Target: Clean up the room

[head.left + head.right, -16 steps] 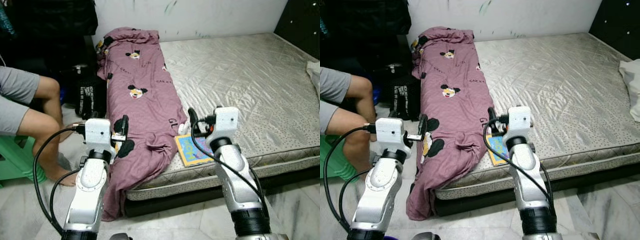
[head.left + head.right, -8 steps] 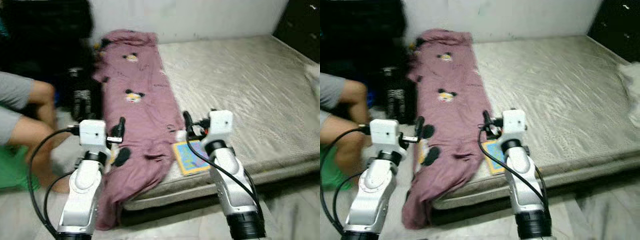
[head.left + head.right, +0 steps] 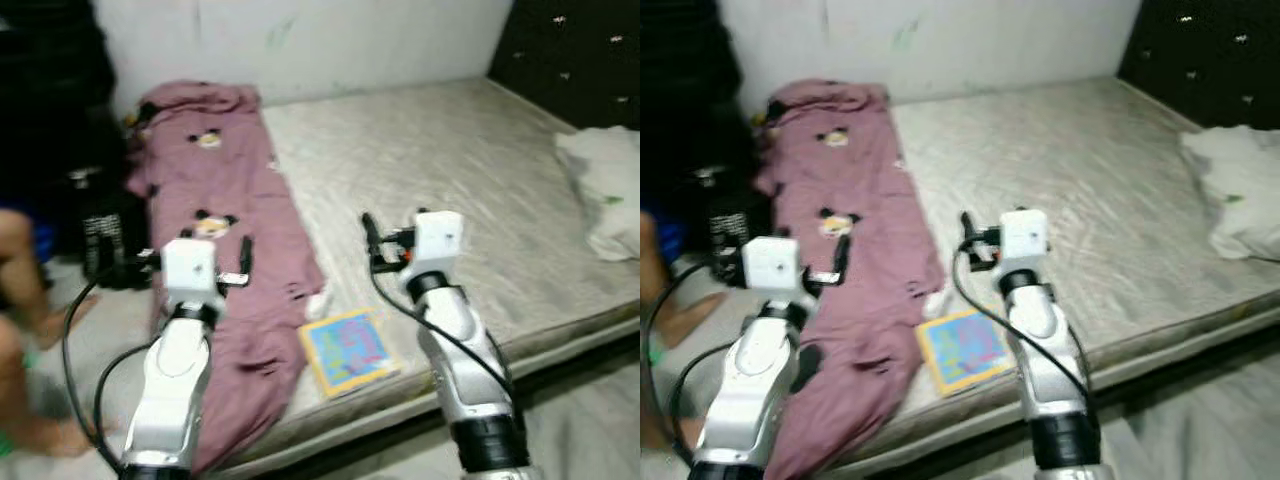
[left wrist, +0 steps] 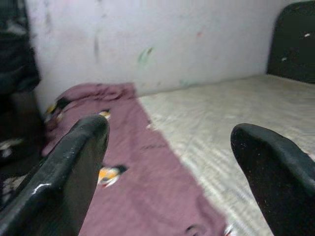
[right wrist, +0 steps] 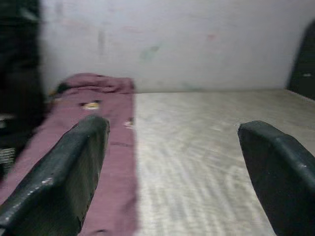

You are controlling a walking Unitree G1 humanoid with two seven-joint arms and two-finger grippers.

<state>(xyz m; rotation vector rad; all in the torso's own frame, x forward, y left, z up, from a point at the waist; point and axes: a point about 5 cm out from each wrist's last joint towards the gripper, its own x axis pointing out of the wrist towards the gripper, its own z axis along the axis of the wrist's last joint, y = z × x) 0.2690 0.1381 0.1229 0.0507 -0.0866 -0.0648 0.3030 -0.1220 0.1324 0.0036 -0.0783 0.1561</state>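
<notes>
Tidying has barely begun, by my judgement. Both the left claw (image 3: 243,262) and right claw (image 3: 370,243) hover with fingers spread, empty, over the mattress (image 3: 450,170). A picture book (image 3: 346,351) lies at its near edge, the purple blanket (image 3: 225,210) along its left side, a white pillow (image 3: 603,190) at its far right.

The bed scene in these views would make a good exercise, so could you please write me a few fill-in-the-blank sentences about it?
1. The mauve blanket printed with cartoon mice lies along the robot's ____ side of the mattress.
2. The colourful picture book lies on the mattress near its front edge, between the two ____.
3. The left gripper and the right gripper both have their jaws ____.
4. The white bundle of cloth lies at the mattress's ____ edge.

Missing words: left; arms; open; right
</notes>
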